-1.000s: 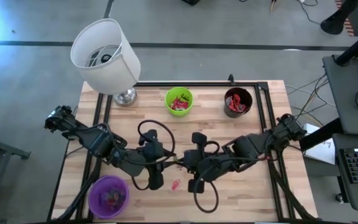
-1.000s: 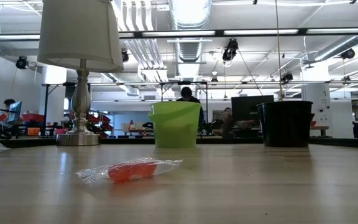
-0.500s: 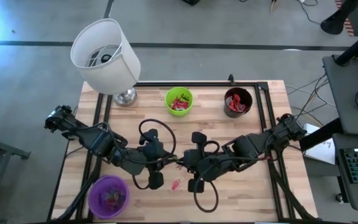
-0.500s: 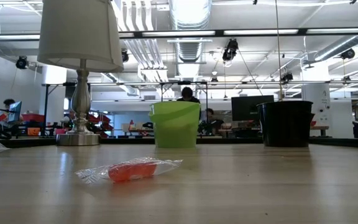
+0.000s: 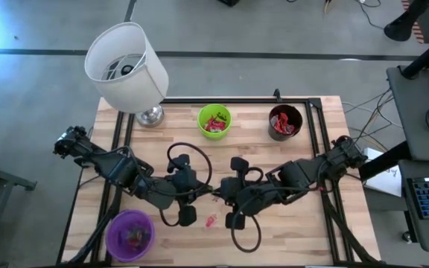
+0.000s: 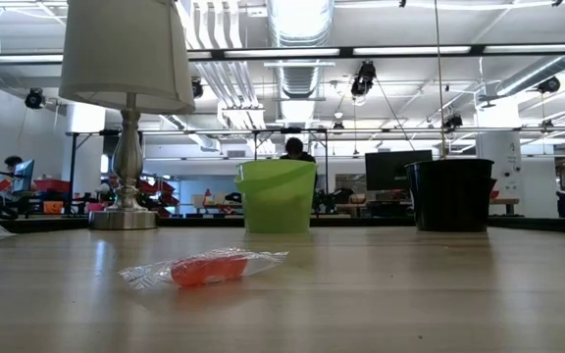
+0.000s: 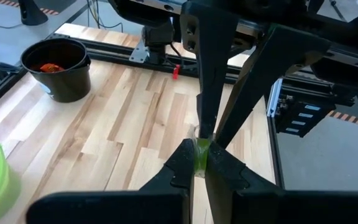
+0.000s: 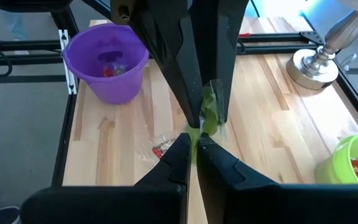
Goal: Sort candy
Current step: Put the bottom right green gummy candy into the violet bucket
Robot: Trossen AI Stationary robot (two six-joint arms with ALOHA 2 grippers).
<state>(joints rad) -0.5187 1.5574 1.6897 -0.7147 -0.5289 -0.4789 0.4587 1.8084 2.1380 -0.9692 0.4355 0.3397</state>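
Two dark jointed arms, looped black cables

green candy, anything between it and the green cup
Nothing visible. Both pincers, left and right, are shut on the green candy at mid-table. The bare table lies between it and the green cup; the lamp stands off to the side.

No readable text, label or number anywhere.

even, bright overhead light. ceiling strip lights (image 6: 415, 50) glare in the low view. bluish flare at the high view's upper left corner. soft, short shadows on the pale wooden slatted tabletop (image 5: 307, 223). wrist views: near dark fingers (image 7: 225, 171) blurred, bright cyan-white glare at the right wrist's top edge.
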